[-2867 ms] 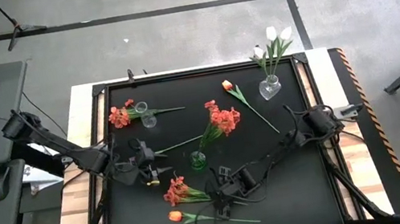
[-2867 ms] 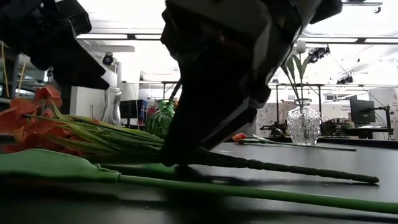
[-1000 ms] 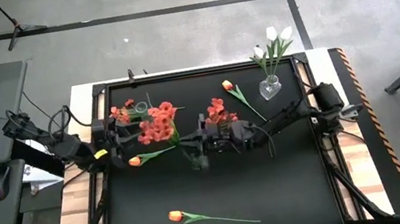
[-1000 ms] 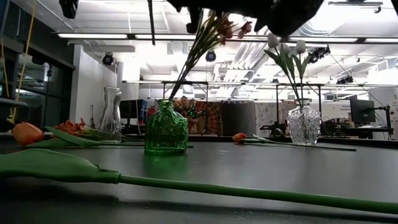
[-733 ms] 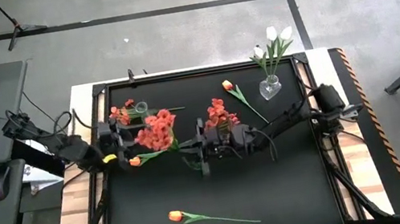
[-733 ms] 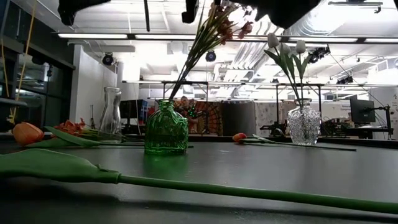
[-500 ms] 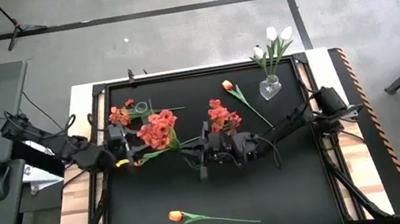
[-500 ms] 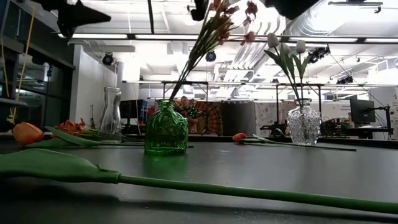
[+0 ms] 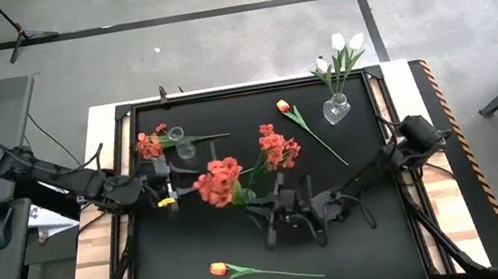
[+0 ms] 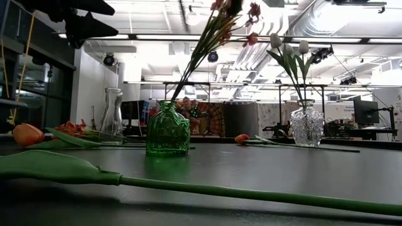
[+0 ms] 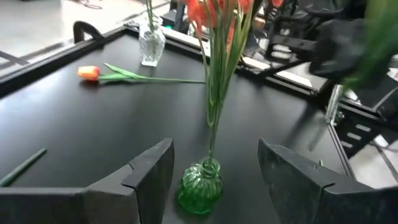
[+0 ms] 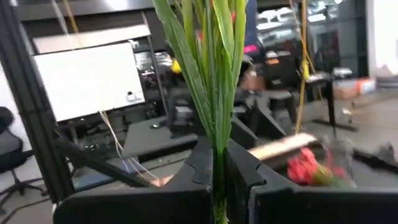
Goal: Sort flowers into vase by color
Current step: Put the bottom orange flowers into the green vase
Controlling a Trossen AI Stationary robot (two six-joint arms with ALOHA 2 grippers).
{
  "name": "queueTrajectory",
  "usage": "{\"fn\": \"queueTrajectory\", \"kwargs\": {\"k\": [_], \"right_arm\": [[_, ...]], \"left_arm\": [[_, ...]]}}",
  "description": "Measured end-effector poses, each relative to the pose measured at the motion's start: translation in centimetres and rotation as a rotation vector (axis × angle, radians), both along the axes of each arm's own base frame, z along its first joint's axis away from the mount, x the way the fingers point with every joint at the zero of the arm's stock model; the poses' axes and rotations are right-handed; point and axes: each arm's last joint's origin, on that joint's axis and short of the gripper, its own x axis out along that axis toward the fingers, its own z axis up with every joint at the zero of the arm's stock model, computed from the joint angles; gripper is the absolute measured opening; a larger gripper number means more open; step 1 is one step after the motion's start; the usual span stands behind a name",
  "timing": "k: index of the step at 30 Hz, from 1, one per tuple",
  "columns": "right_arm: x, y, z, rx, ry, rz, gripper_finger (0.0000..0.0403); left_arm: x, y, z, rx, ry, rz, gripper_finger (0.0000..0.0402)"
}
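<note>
Red-orange blossoms standing in the ribbed green vase at the middle of the table.
My right gripper is pinched shut on the green stems of a blossom cluster over the table's middle; my left gripper hangs spread wide toward the left edge, holding nothing. A faceted clear vase near the far right corner holds white tulips; one smooth clear vase stands near the far left corner, and an orange tulip lies by the near edge.
</note>
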Motion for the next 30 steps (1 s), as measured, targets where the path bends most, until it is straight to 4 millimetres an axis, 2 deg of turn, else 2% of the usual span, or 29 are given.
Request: {"fn": "queueTrajectory", "kwargs": {"k": [4, 6, 9, 12, 16, 22, 30], "right_arm": [[-2.1, -1.9, -2.4, 0.120, -0.045, 0.007, 0.0000], [-2.2, -3.4, -2.7, 0.155, -0.102, 0.034, 0.0000], [-0.5, -5.7, -2.8, 0.132, -0.093, 0.076, 0.0000], [1.9, -6.9, -2.8, 0.045, -0.036, 0.112, 0.0000], [3.6, -8.0, -1.9, -0.071, -0.011, 0.022, 0.0000], [4.2, -9.7, -2.8, -0.088, 0.058, -0.060, 0.0000], [4.3, -10.0, -3.5, -0.095, 0.117, -0.094, 0.0000]], "left_arm": [[0.2, 0.3, 0.0, -0.031, -0.004, 0.020, 0.0221], [0.3, 0.4, 0.0, -0.036, -0.012, 0.030, 0.0221], [0.2, 0.7, 0.3, -0.043, -0.031, 0.043, 0.0221], [0.2, 0.9, 0.4, -0.049, -0.047, 0.056, 0.0221], [0.3, 1.2, 0.5, -0.048, -0.050, 0.079, 0.0221], [0.3, 1.4, 0.4, -0.044, -0.047, 0.098, 0.0221], [0.3, 1.4, 0.4, -0.019, -0.036, 0.098, 0.0221]]}}
